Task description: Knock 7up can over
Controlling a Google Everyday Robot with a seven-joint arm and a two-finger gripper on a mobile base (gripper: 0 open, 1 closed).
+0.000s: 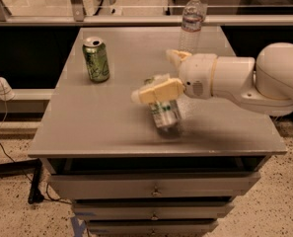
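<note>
Where the white arm (244, 75) reaches in from the right, its hand (153, 75) sits low over the middle of the grey counter (87, 127), with its two fingers spread apart and clamped on nothing. The near finger (158, 90) is pale yellow and points left. It crosses in front of the upper end of the 7up can (165, 115); the far finger (175, 56) shows behind it, on the side of the water bottle (191, 21).

The 7up can is well off the vertical, just right of the counter's centre. Its top is toward the far left, under the near finger, and its base is toward the front edge. Whether it lies fully flat cannot be told.

A green can (96, 59) stands upright on the far left part of the counter, well apart from the hand. The water bottle stands upright at the far edge, behind the hand. Below the counter's front edge are stacked drawers (153, 186) — the top one slightly open.
</note>
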